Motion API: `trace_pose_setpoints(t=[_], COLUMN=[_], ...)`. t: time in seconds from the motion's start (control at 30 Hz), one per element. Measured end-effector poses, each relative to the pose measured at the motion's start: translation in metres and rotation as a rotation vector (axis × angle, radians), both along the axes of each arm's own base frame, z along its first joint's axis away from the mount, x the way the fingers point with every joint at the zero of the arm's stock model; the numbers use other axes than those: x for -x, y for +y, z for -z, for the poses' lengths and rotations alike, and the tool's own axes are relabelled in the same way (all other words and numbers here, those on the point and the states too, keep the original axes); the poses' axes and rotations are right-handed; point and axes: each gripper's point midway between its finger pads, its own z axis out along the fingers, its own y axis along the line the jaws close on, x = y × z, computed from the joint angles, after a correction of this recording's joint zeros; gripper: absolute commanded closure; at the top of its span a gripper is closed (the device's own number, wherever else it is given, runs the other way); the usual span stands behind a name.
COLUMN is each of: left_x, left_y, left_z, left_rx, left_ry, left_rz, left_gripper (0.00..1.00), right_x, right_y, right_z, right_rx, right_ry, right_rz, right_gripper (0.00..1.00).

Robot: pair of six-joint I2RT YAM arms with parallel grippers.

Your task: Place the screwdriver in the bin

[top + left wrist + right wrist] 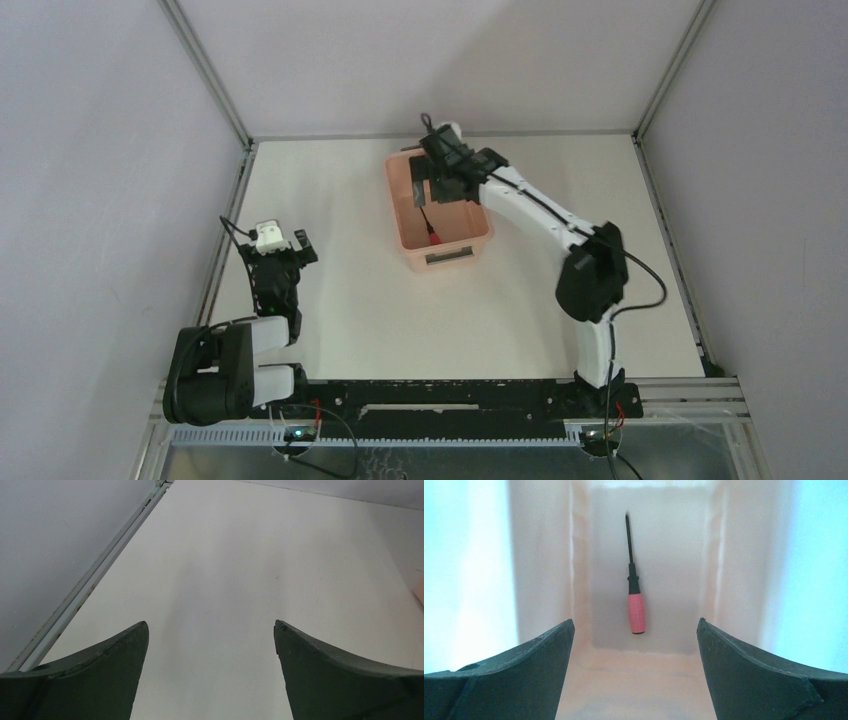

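**A:** Where do we stand with the screwdriver (pixel 632 575)?

**B:** We see it lying flat on the floor of the bin (pixel 400 215); so we judge the main step done.

**A:** And the right jaws?

**B:** In the right wrist view they stand spread wide above the inside of the bin, with nothing between them; the screwdriver lies free on the floor below, gripped by nothing.

**A:** The left jaws?

**B:** Parted too, and empty; they hang over bare surface (pixel 225 555) near the left edge, well apart from the bin.

**A:** So what do we count as left?

**B:** Little, in our judgement; the right arm (pixel 540 210) reaches over the far end of the bin, so we would only want it lifted clear without knocking the rim.

**A:** Which way does the screwdriver point?

**B:** In the top view its long axis runs along the length of the bin, slightly slanted; the red handle lies toward the short side with the label slot (pixel 450 258), the side nearest the arm bases; the thin black shaft points toward the far short side, its tip leaning a little to the left; across the width we place it near the midline, apart from both long walls.
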Motion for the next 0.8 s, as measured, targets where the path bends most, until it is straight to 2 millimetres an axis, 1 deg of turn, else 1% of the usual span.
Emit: trace_pose_setpoints(t=[0.07, 0.1, 0.13, 0.17, 0.2, 0.27, 0.33, 0.37, 0.47, 0.53, 0.6, 0.63, 0.8], left_x=[0.000, 0.000, 0.000, 0.000, 0.000, 0.000, 0.000, 0.000, 0.000, 0.000, 0.000, 0.000, 0.000], left_y=[0.000, 0.000, 0.000, 0.000, 0.000, 0.000, 0.000, 0.000, 0.000, 0.000, 0.000, 0.000, 0.000], left_z=[0.000, 0.000, 0.000, 0.000, 0.000, 0.000, 0.000, 0.000, 0.000, 0.000, 0.000, 0.000, 0.000], left_rx=[0.000, 0.000, 0.000, 0.000, 0.000, 0.000, 0.000, 0.000, 0.000, 0.000, 0.000, 0.000, 0.000], left_ry=[0.000, 0.000, 0.000, 0.000, 0.000, 0.000, 0.000, 0.000, 0.001, 0.001, 0.001, 0.001, 0.001], left_rz=[0.000, 0.000, 0.000, 0.000, 0.000, 0.000, 0.000, 0.000, 0.000, 0.000, 0.000, 0.000, 0.000], left_gripper=[0.00, 0.00, 0.00, 0.00, 0.00, 0.00, 0.00, 0.00, 0.00, 0.00, 0.00, 0.00, 0.00], right_x=[-0.001, -0.001, 0.000, 0.000, -0.001, -0.004, -0.006, -0.004, -0.001, 0.008, 0.017, 0.021, 0.025], right_y=[-0.013, -0.024, -0.038, -0.053, -0.074, -0.114, -0.162, -0.191, -0.253, -0.292, -0.314, -0.319, -0.319], right_z=[-0.033, -0.047, -0.060, -0.066, -0.071, -0.071, -0.062, -0.055, -0.041, -0.034, -0.035, -0.039, -0.061], right_rx=[-0.023, -0.032, -0.038, -0.037, -0.035, -0.022, -0.005, 0.006, 0.018, 0.028, 0.037, 0.039, 0.033], right_ry=[-0.070, -0.102, -0.129, -0.143, -0.154, -0.161, -0.149, -0.136, -0.113, -0.106, -0.112, -0.124, -0.196], right_rz=[0.009, 0.018, 0.031, 0.050, 0.079, 0.143, 0.222, 0.274, 0.394, 0.479, 0.527, 0.536, 0.526], right_gripper=[0.00, 0.00, 0.00, 0.00, 0.00, 0.00, 0.00, 0.00, 0.00, 0.00, 0.00, 0.00, 0.00])
